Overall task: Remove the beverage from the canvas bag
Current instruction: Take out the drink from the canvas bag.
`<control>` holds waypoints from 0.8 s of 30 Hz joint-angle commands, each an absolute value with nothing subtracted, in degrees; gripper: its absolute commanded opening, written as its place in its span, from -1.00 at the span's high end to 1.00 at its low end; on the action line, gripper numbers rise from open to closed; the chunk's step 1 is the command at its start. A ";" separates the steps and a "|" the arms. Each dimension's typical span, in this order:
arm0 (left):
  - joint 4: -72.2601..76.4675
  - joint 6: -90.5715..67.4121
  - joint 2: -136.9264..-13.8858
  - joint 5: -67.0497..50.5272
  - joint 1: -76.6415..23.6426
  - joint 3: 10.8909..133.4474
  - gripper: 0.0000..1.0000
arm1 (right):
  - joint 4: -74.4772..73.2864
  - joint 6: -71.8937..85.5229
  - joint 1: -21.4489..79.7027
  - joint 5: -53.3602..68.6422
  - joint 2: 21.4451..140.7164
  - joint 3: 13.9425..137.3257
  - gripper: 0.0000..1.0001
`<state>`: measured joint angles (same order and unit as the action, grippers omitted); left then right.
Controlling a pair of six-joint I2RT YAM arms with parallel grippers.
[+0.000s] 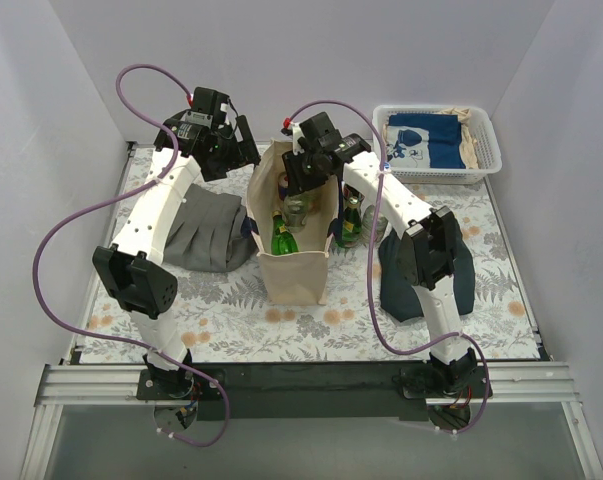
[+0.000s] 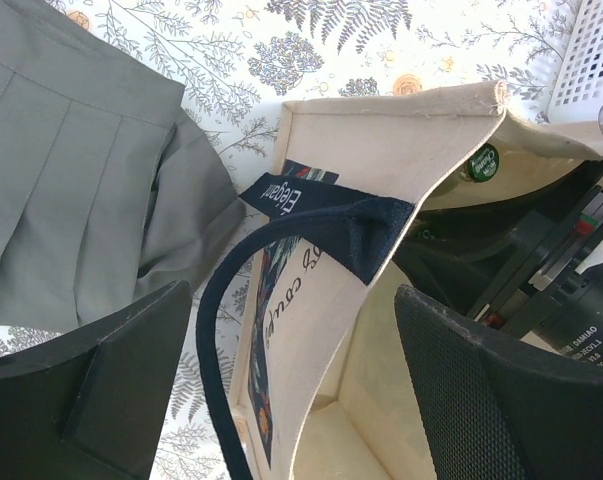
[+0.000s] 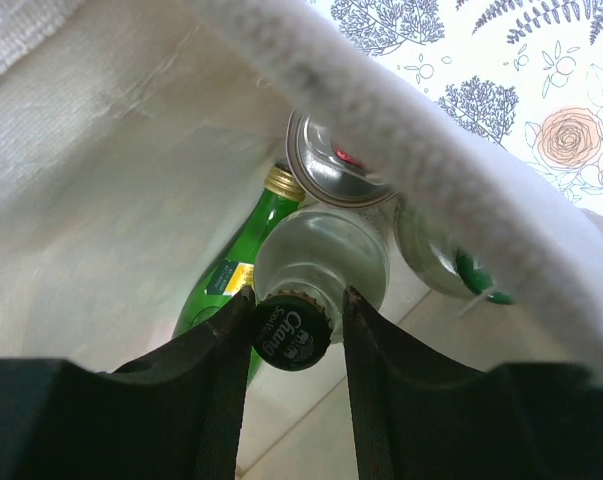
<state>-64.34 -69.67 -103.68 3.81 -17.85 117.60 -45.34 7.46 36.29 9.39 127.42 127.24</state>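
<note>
Inside the tall cream canvas bag (image 1: 293, 275), right end effector (image 3: 296, 305) sits part open around the dark crown cap of the clear glass bottle (image 3: 321, 255). Bottle axis runs upright toward the wrist, so I'd extract straight up. Left end effector (image 2: 291, 300) gapes wide, straddling the bag's 10 o'clock rim.

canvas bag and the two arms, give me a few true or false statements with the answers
1. The right gripper is inside the canvas bag, straddling a black bottle cap. True.
2. The left gripper is clamped shut. False: it is wide open around the bag's wall.
3. A green bottle is in the bag. True.
4. The white basket sits at the near left. False: it is at the far right corner.
</note>
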 commanded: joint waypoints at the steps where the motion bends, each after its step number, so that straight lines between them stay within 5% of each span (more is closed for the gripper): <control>1: -64.51 -69.17 -100.19 2.90 -17.67 117.25 -0.62 | -49.40 8.70 37.44 11.95 124.54 126.65 0.13; 24: -64.25 -69.08 -99.76 2.72 -17.67 116.81 -0.62 | -49.04 8.61 37.35 11.96 125.07 129.72 -0.04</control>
